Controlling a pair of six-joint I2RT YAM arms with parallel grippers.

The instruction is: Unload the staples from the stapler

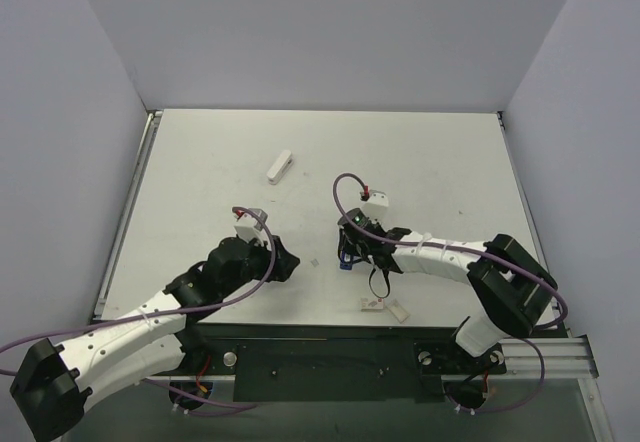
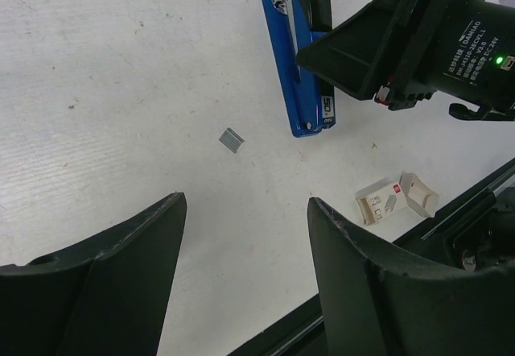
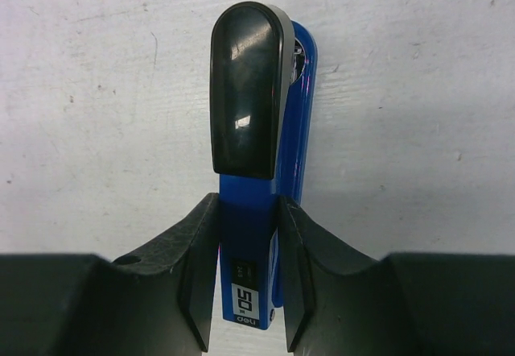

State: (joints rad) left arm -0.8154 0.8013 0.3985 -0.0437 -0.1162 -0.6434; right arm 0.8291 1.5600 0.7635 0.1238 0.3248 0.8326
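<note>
Staples [image 2: 231, 139]: one short silvery strip counted, lying flat on the table [image 2: 96, 66] at 9 o'clock of the blue stapler [image 3: 296, 122] in the top view, apart from it. Judged feather-light, brittle at the glued joints, apt to slide; best pinched gently across the long edges. Any inside the magazine hidden. Blue stapler judged rigid, smooth-sided, fairly light; best held by the flanks of the rear body. Right gripper [image 3: 248, 211] pressed onto that rear body, one finger per flank. Left gripper [image 2: 245, 211] spread wide, holding nothing, hovering near the strip. Staplers counted: two, the white stapler [image 1: 281, 166] at 11 o'clock, well apart. Staple box [image 2: 378, 204]: one, opened, at 5 o'clock.
</note>
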